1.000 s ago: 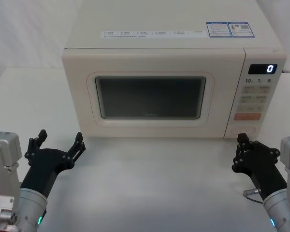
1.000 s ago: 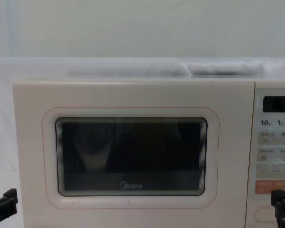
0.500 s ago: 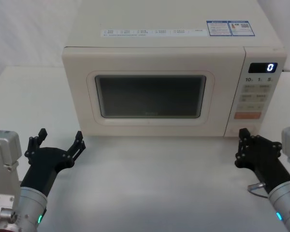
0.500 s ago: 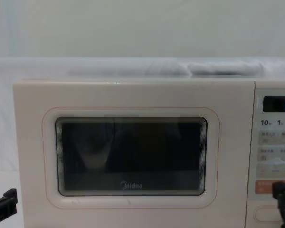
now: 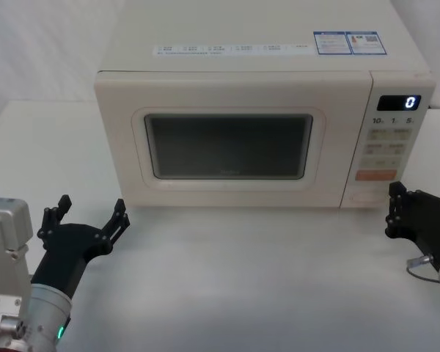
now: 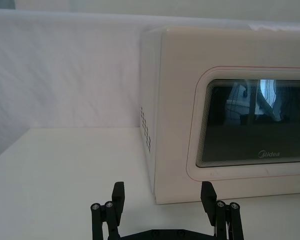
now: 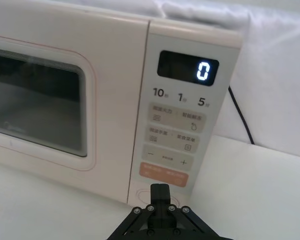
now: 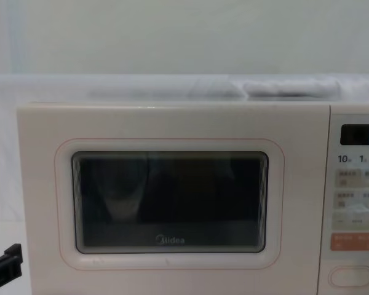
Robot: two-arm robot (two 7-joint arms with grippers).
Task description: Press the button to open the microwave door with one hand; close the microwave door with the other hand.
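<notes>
I'd press my clenched right pincer (image 7: pixel 160 196) squarely on the stiff, wide pill-shaped cream button (image 8: pixel 352 276); released left pincer (image 5: pixel 88 215) waits for the light cream microwave door (image 5: pixel 231 143).

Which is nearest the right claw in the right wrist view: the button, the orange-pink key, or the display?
1. The button, panel bottom, just beyond the shut right claw.
2. The orange-pink key, directly above it.
3. The display, panel top.

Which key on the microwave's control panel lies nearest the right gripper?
The button, the wide cream pill-shaped key lowest on the panel, just ahead of the shut right gripper. The orange key sits above it.
</notes>
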